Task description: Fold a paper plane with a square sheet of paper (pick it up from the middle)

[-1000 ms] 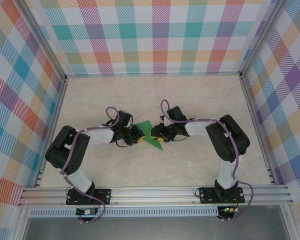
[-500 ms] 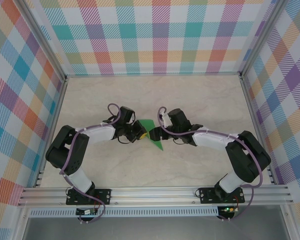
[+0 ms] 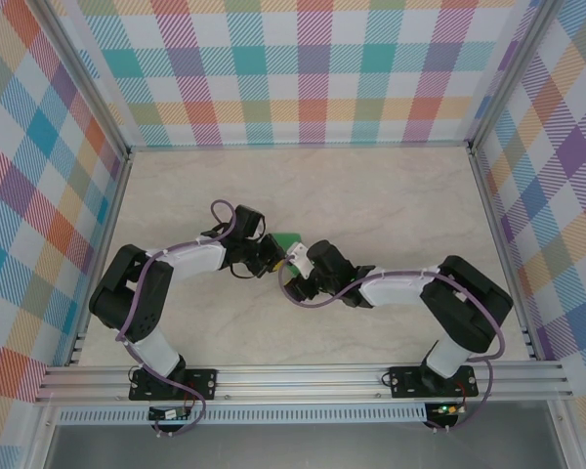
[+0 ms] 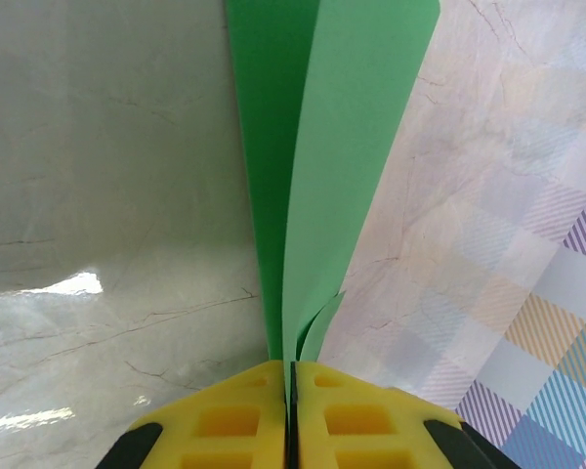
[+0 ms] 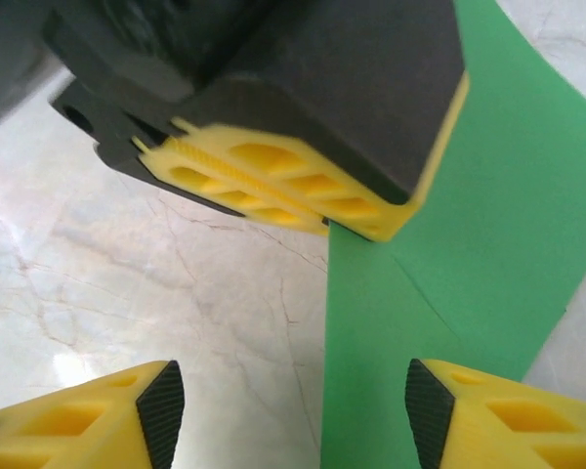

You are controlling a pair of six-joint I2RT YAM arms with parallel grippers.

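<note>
The green sheet of paper [image 4: 322, 147] is folded lengthwise into a few layers that fan out from my left gripper [image 4: 291, 376], which is shut on its folded edge. In the top view the left gripper [image 3: 271, 256] holds the paper [image 3: 289, 239] at mid-table, with a small green corner showing. My right gripper [image 3: 291, 273] sits just in front of it and covers most of the paper. In the right wrist view the right gripper [image 5: 295, 415] is open. The paper [image 5: 449, 254] hangs down between its fingers, close to the right fingertip [image 5: 432, 415], and the left gripper [image 5: 303, 191] pinches it above.
The pale marble tabletop [image 3: 371, 195] is bounded by checkered walls [image 3: 303, 68] at the back and sides. An aluminium rail [image 3: 303, 376] runs along the near edge and carries both arm bases. The two wrists are very close together.
The right arm has swung left and nearer, bringing its gripper in front of the paper and covering most of it from above. Its jaws stand wider. The left gripper stays shut on the paper.
</note>
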